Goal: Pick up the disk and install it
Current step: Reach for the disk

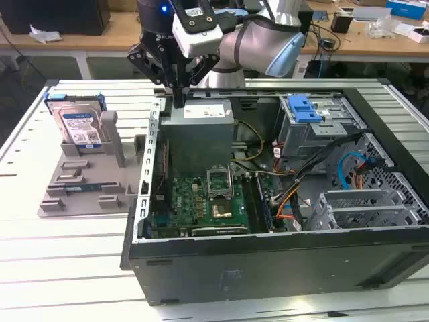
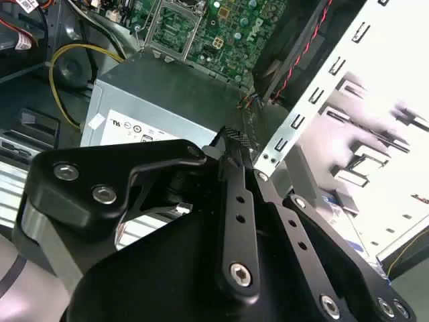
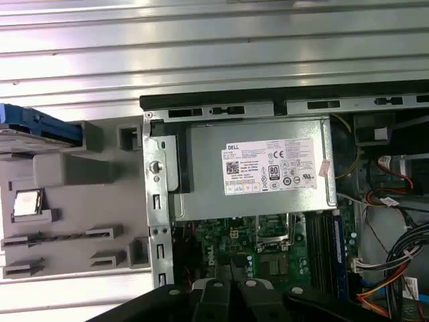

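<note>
Over on the exterior view's left, the silver hard drive disk in its bright blue plastic carrier (image 1: 79, 124) is standing upright at the far end of a grey plastic holder (image 1: 87, 184) on the slatted metal tabletop (image 1: 60, 261), well apart from the arm. Meanwhile the black gripper (image 1: 179, 100) is closed on nothing. It hangs just above the far left edge of the open black computer case (image 1: 268, 265), right by the grey metal box with the white sticker (image 1: 200, 137).
</note>
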Controlling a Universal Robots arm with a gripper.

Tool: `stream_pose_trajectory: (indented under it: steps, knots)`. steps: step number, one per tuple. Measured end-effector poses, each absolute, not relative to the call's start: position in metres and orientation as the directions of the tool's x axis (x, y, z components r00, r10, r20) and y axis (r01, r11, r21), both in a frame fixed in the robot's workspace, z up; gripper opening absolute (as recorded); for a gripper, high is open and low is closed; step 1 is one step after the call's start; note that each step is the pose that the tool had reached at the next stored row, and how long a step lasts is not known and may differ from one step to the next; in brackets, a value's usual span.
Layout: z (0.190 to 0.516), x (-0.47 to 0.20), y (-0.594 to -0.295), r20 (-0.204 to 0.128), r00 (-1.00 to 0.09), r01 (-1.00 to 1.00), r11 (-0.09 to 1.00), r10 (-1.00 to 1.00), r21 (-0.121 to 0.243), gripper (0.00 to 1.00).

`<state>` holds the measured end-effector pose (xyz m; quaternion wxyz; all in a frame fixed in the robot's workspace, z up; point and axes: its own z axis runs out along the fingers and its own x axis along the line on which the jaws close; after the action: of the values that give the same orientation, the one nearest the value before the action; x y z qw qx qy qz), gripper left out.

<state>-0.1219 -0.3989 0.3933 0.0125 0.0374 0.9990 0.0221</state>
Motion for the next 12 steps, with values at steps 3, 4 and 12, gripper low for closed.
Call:
stream_pose_trajectory:
  steps: [3,4,12]
  knots:
    - [0.393,-0.128,-0.399,-0.023,-0.997,0.074,0.996,0.075,0.045,0.11]
    - [0.393,-0.13,-0.399,-0.023,-0.997,0.074,0.996,0.075,0.045,0.11]
    - [0.393,-0.143,-0.399,-0.023,-0.997,0.074,0.996,0.075,0.045,0.11]
